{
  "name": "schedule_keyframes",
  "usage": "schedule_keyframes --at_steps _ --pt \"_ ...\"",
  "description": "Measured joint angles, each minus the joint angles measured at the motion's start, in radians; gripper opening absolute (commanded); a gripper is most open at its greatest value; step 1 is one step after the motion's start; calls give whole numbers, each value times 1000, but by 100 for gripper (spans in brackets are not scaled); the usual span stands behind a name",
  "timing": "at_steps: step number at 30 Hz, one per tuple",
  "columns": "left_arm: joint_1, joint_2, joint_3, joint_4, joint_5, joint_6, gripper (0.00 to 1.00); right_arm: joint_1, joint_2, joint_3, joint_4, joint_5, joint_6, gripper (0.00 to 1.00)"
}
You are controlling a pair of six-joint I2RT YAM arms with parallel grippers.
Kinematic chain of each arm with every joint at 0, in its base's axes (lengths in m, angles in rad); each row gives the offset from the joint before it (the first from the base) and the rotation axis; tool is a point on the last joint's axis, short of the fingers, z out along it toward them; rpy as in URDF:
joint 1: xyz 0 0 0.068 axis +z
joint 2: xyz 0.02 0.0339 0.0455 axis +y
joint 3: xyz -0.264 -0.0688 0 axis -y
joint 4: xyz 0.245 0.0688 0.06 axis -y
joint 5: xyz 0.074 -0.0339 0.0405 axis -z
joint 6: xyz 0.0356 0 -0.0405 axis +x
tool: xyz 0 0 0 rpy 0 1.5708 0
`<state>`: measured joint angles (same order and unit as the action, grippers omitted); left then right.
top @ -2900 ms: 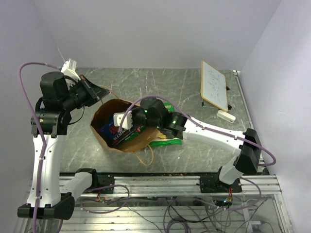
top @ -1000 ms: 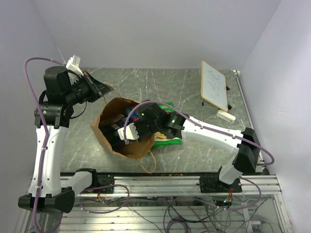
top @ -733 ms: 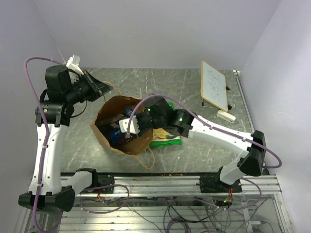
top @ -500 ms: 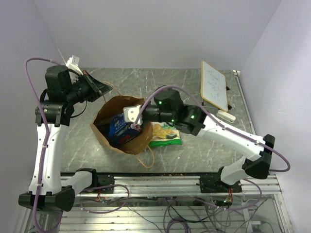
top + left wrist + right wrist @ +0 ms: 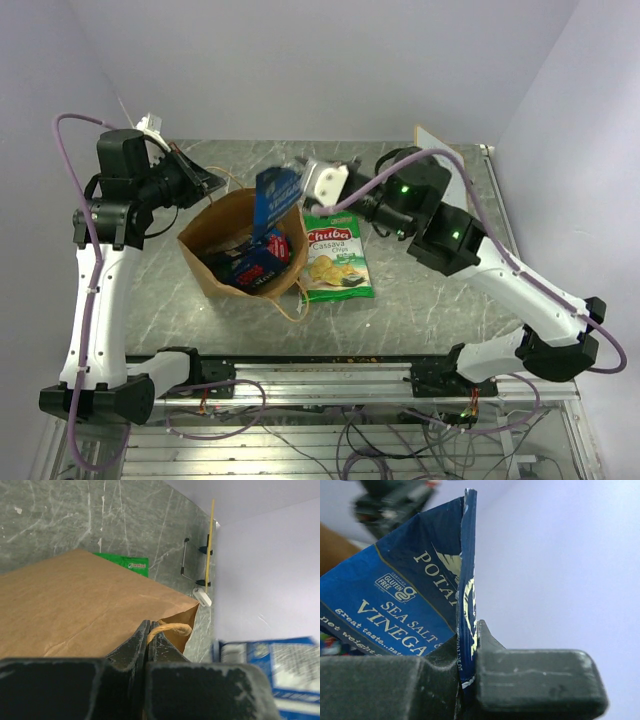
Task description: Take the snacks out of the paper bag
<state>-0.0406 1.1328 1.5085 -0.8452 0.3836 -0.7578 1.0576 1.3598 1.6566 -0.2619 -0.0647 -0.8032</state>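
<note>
The brown paper bag (image 5: 222, 210) lies open on the table, left of centre. My left gripper (image 5: 214, 184) is shut on its looped handle (image 5: 172, 628) at the far rim, with the bag's wall (image 5: 75, 605) below the fingers. My right gripper (image 5: 298, 183) is shut on the top edge of a blue snack packet (image 5: 277, 200), which hangs above the bag's mouth. In the right wrist view this packet (image 5: 405, 595) reads "sea salt & vinegar" and sits pinched between the jaws. More snacks, blue and red (image 5: 252, 262), lie inside the bag. A green snack packet (image 5: 335, 260) lies flat right of the bag.
A white framed board (image 5: 211, 545) stands at the back right, largely hidden by the right arm in the top view. A small white block (image 5: 202, 596) lies beside it. The metal rail (image 5: 350, 375) runs along the near edge.
My right gripper rose out of the bag with the blue packet and swung up and back to the right. The green packet is now uncovered. My left gripper kept hold of the handle.
</note>
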Motion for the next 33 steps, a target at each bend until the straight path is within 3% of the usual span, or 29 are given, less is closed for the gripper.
schedule_keyframes --at_steps 8,15,23,33 --pt "0 6 0 -6 -7 8 7 -176 -15 15 99 170 13 0" --pt "0 21 28 -17 -15 27 7 -340 -20 -139 131 209 61 0" --pt "0 25 50 -18 -15 40 7 -365 50 -345 131 159 105 0" --pt "0 16 60 -24 -15 48 7 -370 193 -419 165 121 96 0"
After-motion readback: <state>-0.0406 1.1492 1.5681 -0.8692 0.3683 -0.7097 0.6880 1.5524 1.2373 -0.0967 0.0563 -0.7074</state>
